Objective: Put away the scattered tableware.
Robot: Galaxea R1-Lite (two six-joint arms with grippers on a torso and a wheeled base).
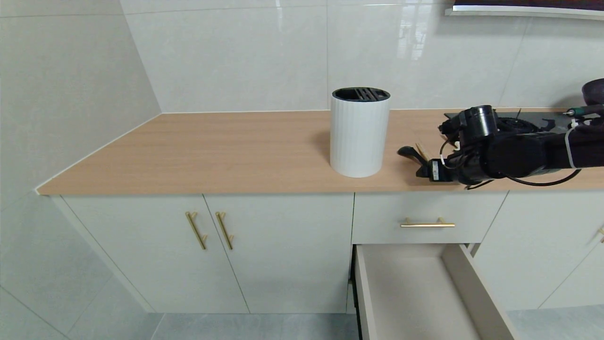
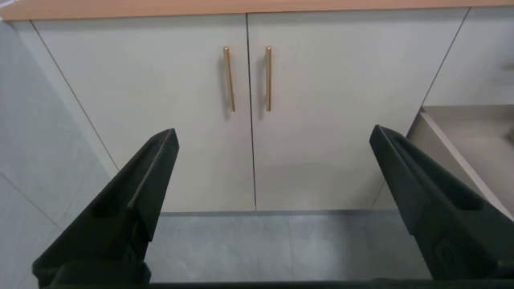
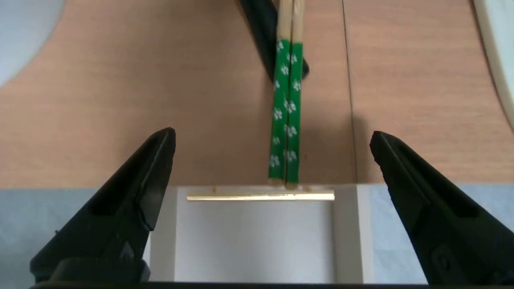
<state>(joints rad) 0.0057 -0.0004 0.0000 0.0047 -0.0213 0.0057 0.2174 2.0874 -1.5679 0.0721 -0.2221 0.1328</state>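
Two chopsticks point(image 3: 287, 112) and one black spoon point(image 1: 406, 152) lie on the counter point(image 1: 236, 151), right of one white holder point(image 1: 360, 132). The right gripper point(image 3: 271, 136) hangs low at their near end, spread wide, empty; the left gripper point(image 2: 273, 132), likewise, faces two cupboard doors point(image 2: 337, 104)

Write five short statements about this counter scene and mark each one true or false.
1. The chopsticks lie on the counter. True.
2. The right gripper is shut on the chopsticks. False: it is open, and the chopsticks lie free on the counter.
3. The lower drawer is open. True.
4. The holder lies on its side. False: it stands upright on the counter.
5. The left gripper is open, facing the cabinet doors. True.
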